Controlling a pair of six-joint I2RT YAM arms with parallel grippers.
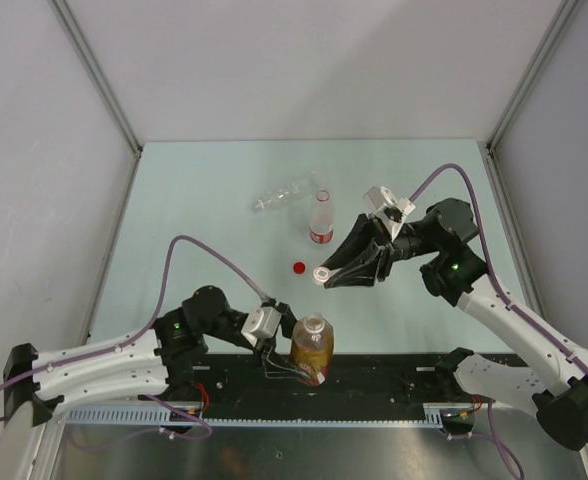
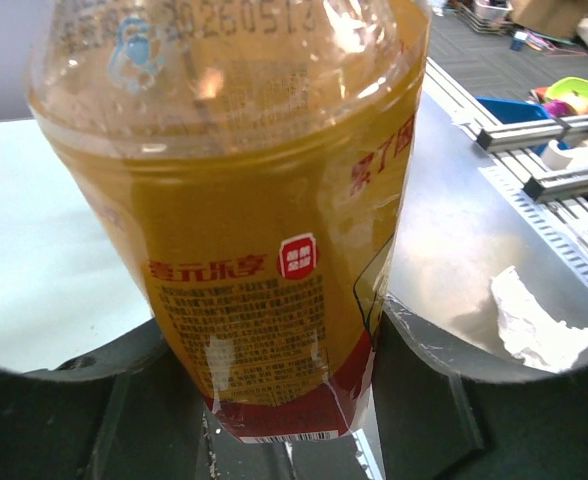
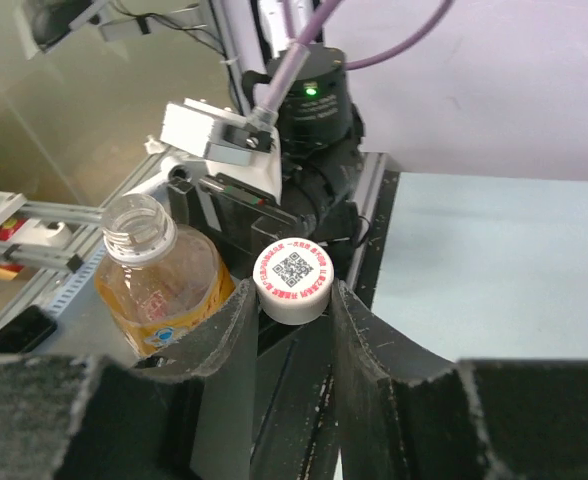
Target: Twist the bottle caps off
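Amber bottle [image 1: 312, 345] is held upright in the air above the near edge of the surface [image 1: 204, 200], neck open and threads bare. The left end effector [image 1: 294, 360] is pressed against its lower body from both sides, judged to be bracing it against twist. The left arm lies low along the near edge and reaches rightward, with its wrist roughly level. The right end effector [image 1: 326, 277] pinches a white cap [image 3: 296, 280] by its rim between the fingertips, printed top up. It is held clear of the surface, farther back than the amber bottle and slightly to its right. The right arm rises from the near right, bends at a high elbow on the far right, and folds its forearm back leftward and downward toward mid-surface. A red cap [image 1: 299, 268] lies loose on the surface just left of the held cap. The red-label bottle [image 1: 321, 222] stands upright farther back and appears to carry a white cap (small from overhead, not certain). The crinkled bottle [image 1: 282, 193] lies on its side at the far left of that one. Judgement: one bottle likely remains to be opened.
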